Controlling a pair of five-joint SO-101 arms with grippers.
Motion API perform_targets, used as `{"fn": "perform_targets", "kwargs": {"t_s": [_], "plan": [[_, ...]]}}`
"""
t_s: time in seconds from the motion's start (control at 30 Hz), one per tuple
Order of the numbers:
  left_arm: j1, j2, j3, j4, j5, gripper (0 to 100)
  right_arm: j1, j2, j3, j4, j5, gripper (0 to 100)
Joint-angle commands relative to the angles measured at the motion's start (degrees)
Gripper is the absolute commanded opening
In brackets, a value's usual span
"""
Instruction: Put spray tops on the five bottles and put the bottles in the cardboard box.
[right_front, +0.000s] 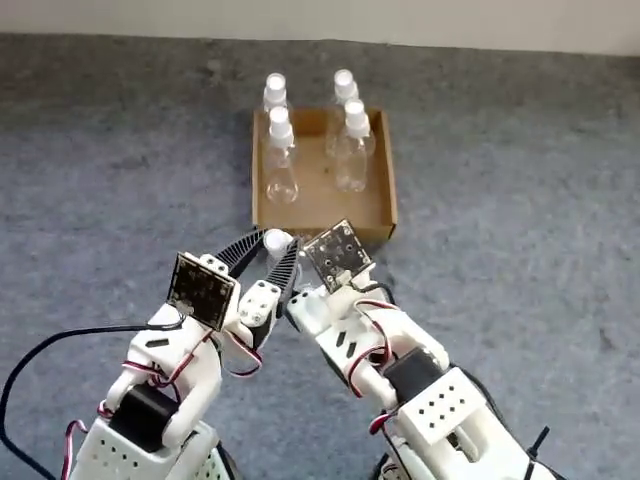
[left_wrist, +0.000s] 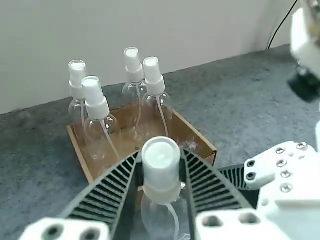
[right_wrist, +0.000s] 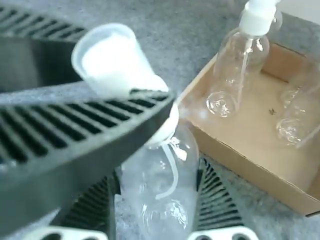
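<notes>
Bottles (right_front: 282, 170), four of the five, stand topped in the cardboard box (right_front: 318, 200) while the fifth bottle (right_wrist: 160, 200), just in front of it, waits to go in, left fingers (left_wrist: 117, 187) clamped on its spray top (left_wrist: 160, 165), right fingers (right_wrist: 217, 200) on its body.

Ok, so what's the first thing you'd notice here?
The left claw and right claw both grip one clear plastic bottle with a white spray top, right beside the near wall of the shallow brown cardboard box. Four more capped clear bottles stand inside it.
</notes>
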Motion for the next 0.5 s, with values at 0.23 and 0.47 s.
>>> {"fn": "perform_targets", "kwargs": {"t_s": [0.23,0.47], "plan": [[2.07,0.22,-6.29,10.46,-1.14,15,1.45,-1.89,-2.24,-0.22,-0.79,0.4],[-1.19,0.13,-11.65,13.01,-7.38,17,1.45,-1.89,-2.15,-0.22,-0.62,0.4]]}}
